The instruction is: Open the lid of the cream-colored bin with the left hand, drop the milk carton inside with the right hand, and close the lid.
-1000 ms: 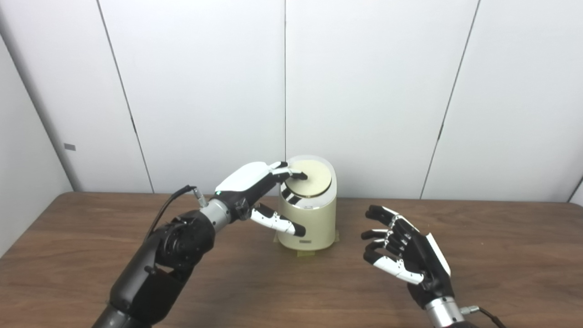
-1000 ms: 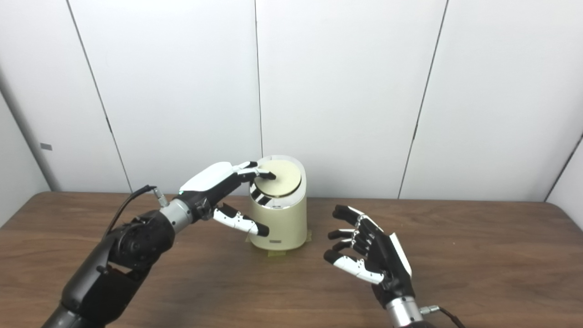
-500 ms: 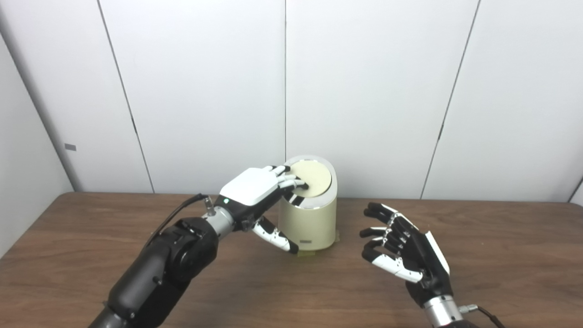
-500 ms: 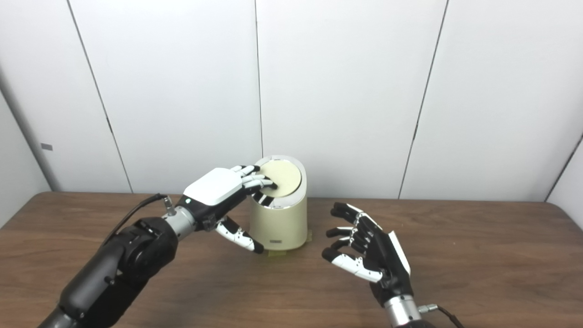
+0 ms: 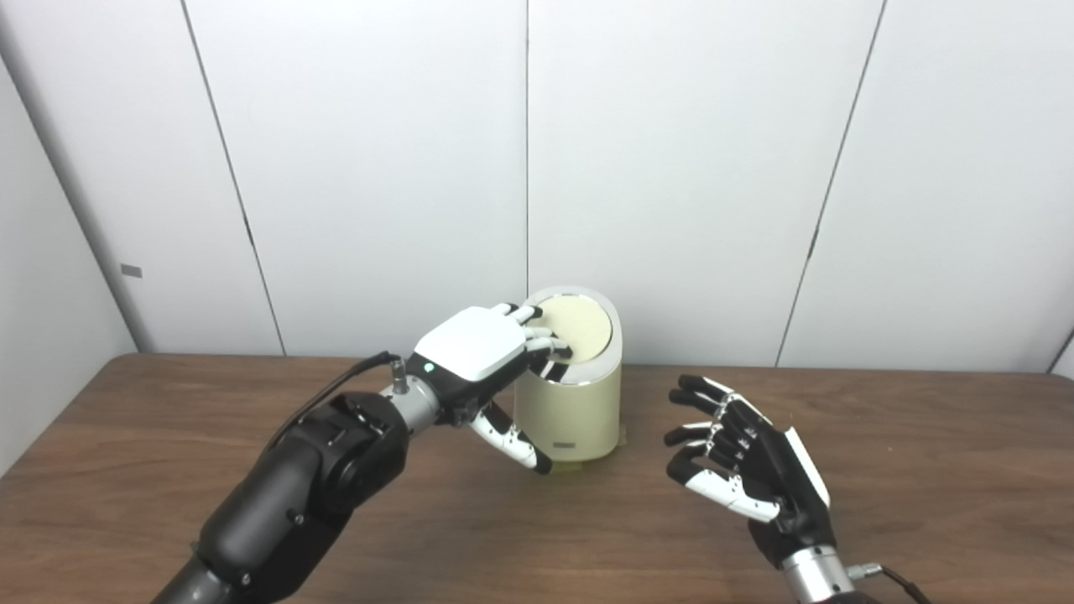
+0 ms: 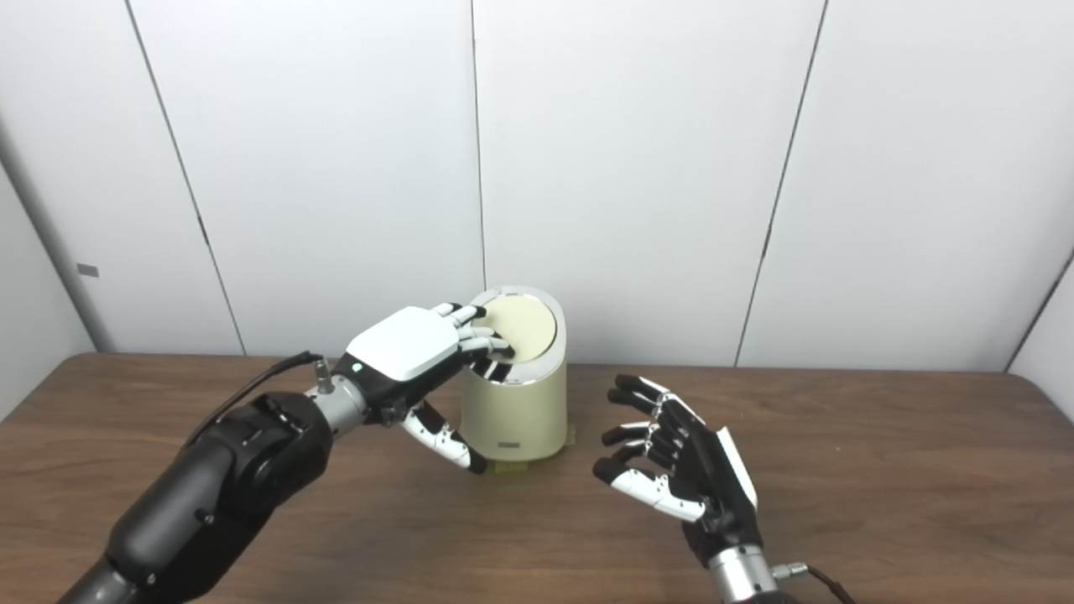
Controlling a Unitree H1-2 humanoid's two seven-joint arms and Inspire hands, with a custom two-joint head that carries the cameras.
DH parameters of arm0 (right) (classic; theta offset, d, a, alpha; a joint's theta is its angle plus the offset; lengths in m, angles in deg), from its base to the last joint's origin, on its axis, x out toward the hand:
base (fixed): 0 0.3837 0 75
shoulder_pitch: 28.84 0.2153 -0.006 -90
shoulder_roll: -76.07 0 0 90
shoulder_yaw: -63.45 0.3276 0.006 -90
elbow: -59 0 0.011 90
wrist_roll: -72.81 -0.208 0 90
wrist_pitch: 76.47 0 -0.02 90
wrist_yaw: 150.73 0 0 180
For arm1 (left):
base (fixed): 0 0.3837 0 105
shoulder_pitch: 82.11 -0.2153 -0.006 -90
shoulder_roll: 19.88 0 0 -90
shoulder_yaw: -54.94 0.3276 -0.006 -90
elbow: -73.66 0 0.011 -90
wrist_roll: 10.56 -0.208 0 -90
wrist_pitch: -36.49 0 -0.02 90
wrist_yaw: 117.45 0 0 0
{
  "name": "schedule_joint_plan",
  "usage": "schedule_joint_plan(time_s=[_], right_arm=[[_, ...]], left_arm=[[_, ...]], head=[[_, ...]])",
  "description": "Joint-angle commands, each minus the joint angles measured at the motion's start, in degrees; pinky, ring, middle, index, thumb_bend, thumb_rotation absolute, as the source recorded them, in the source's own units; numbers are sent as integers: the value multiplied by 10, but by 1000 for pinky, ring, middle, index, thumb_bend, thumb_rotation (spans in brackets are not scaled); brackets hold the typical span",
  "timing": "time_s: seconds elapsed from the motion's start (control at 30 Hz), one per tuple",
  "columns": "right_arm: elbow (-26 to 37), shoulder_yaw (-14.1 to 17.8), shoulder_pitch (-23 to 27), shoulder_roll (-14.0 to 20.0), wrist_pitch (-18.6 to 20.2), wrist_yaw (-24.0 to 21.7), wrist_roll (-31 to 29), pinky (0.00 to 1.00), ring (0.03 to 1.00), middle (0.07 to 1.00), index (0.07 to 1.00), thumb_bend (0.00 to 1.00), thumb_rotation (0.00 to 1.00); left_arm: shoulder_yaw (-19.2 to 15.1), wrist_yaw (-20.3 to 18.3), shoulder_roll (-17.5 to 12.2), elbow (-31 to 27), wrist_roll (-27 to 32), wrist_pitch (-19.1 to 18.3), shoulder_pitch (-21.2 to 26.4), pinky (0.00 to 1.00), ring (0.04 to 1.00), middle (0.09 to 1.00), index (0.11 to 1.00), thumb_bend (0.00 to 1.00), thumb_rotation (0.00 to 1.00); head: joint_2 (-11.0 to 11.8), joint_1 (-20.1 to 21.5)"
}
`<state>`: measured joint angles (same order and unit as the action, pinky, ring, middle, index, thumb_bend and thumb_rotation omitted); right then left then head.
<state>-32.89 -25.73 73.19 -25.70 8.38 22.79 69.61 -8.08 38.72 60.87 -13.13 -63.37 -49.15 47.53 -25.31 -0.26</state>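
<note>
The cream-colored bin stands at the back middle of the wooden table, its round lid lying flat and closed. My left hand is over the bin's left top edge, palm down, fingers curled onto the near left of the lid, thumb hanging down beside the bin's wall. It holds nothing. My right hand hovers to the right of the bin, palm turned toward it, fingers spread, empty. No milk carton is in view.
The brown table runs wide to both sides. White wall panels stand close behind the bin. A cable trails from my left wrist.
My left hand has rolled palm down and its fingers have slid toward the near left edge of the lid. The lid has settled flat. My right hand has barely moved.
</note>
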Motion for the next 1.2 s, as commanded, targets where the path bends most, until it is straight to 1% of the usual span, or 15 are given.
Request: schedule_joint_plan(time_s=[0.0,0.27,0.4,0.43,0.5,0.6,0.7,0.77,0.87,0.93,0.97,1.0,1.03,1.13,1.17], right_arm=[[22,2,16,-1,-11,4,-6,439,569,759,758,686,305],[28,2,14,0,-7,4,-4,434,565,756,757,689,313],[36,3,11,-2,6,7,-6,442,570,757,756,691,308],[35,3,11,-2,4,5,-8,442,570,757,756,690,305],[34,4,12,-2,2,4,-13,436,564,758,756,689,299],[32,6,13,-2,2,3,-18,432,559,753,754,684,290],[29,5,13,0,-3,2,-15,431,557,751,756,677,284],[26,4,14,2,-8,2,-12,431,557,750,759,677,298],[23,9,14,0,-7,4,-20,427,556,754,759,685,281],[25,12,14,0,-3,7,-20,433,566,755,755,681,261],[25,13,14,0,-2,7,-20,440,575,756,754,679,255],[25,13,13,1,-2,9,-16,443,579,756,753,678,252],[24,14,13,2,-2,9,-14,451,583,759,753,679,258],[18,15,14,4,-5,8,-13,462,592,766,752,703,282],[15,16,15,5,-7,7,-14,460,595,765,751,711,286]], left_arm=[[15,-40,-12,-4,-20,-1,11,1000,1000,849,831,1000,440],[32,-85,-16,0,-37,-19,11,1000,1000,833,816,1000,445],[26,-72,-17,-2,-30,-14,6,1000,1000,837,818,1000,453],[20,-62,-17,-5,-25,-12,4,1000,1000,843,823,1000,460],[-1,-33,-10,-12,-8,-12,-5,1000,1000,846,834,1000,447],[-45,38,10,-11,34,1,-23,1000,994,847,843,986,399],[-90,110,35,-5,85,28,-42,1000,979,878,872,930,362],[-125,141,55,3,138,45,-54,1000,987,914,910,885,358],[-180,157,85,14,248,67,-75,938,991,959,940,823,326],[-213,157,105,14,312,61,-92,897,973,972,927,793,316],[-224,158,112,14,333,58,-99,870,960,967,919,780,286],[-241,169,124,21,357,60,-113,856,954,965,915,774,270],[-254,176,134,28,380,64,-128,806,947,962,924,773,275],[-271,185,148,35,413,64,-155,774,949,953,939,747,274],[-277,182,151,36,429,63,-163,720,915,932,925,743,268]], head=[[-1,-1],[-2,0],[-4,0],[-4,0],[-4,0],[-4,-1],[-3,-1],[-3,-1],[-3,1],[-5,2],[-5,2],[-6,2],[-6,3],[-7,4],[-7,4]])
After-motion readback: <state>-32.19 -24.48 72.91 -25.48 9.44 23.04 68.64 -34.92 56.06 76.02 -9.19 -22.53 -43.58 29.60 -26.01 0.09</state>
